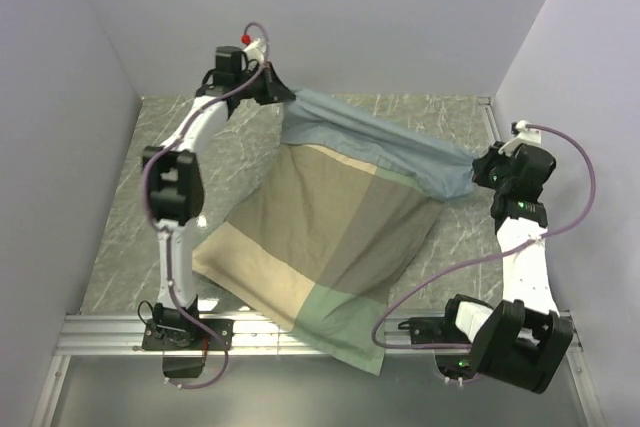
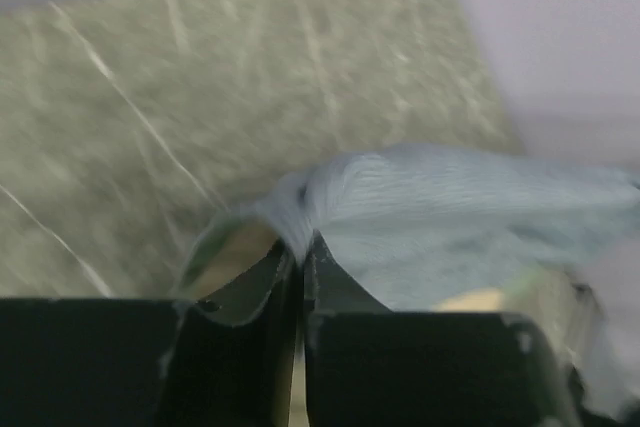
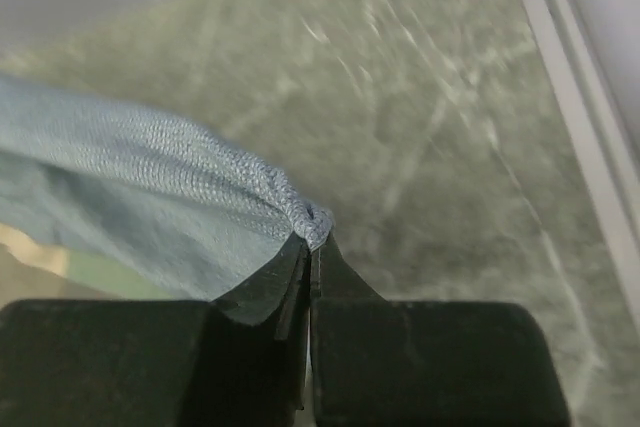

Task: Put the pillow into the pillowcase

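The pillowcase [image 1: 330,237] is held up off the table by two corners, its beige, brown and green blocks facing me and a blue-grey band [image 1: 390,142] along its top edge. My left gripper [image 1: 283,95] is shut on the far left corner; the left wrist view shows the blue-grey cloth [image 2: 440,217] pinched at the fingertips [image 2: 300,247]. My right gripper [image 1: 478,169] is shut on the right corner, with bunched blue-grey fabric [image 3: 180,187] at its tips [image 3: 313,239]. The case's lower end drapes over the table's near rail. No bare pillow shows; I cannot tell whether it is inside.
The green marbled table [image 1: 150,197] lies under the case. A metal rail [image 1: 110,332] runs along the near edge and another strip [image 1: 490,122] along the right side. Grey walls close in on the left, back and right.
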Robot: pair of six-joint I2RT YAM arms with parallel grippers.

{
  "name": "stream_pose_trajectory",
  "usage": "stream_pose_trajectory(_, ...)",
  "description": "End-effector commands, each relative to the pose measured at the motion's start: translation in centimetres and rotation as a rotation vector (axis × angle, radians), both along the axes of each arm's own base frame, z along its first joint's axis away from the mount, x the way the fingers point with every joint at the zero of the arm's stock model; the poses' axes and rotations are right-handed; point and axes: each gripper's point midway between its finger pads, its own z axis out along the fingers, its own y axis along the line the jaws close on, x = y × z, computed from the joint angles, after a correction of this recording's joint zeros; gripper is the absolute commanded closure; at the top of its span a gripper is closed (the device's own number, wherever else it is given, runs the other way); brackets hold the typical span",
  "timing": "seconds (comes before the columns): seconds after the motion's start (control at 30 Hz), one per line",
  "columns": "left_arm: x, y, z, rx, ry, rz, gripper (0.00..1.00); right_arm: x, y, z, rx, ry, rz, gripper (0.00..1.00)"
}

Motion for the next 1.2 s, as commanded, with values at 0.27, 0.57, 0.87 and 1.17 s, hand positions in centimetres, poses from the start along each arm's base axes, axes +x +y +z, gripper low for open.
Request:
stream_pose_trajectory(0.27, -0.2, 6.7, 6.6, 0.240, -0.192, 0.033, 0.01, -5.5, -6.7, -9.7, -0.493, 0.537, 0.049, 0.69)
stream_pose_trajectory(0.57, -22.2, 8.6, -3.7, 0.487, 0.097, -0.249, 0.01, -6.1, -4.9, -1.4, -0.598, 0.461, 0.182, 0.03)
stream_pose_trajectory(0.87, -30.1, 8.1, -14.2, 0.707, 0.375, -0.425, 0.09, -8.6, 5.0, -0.7, -0.487, 0.410, 0.666, 0.00)
stream_pose_trajectory(1.17, -16.8, 15.1, -15.0, 1.047, 0.247, -0.167, 1.00, -9.9, 6.4, -1.3, -0.425, 0.454, 0.746, 0.00)
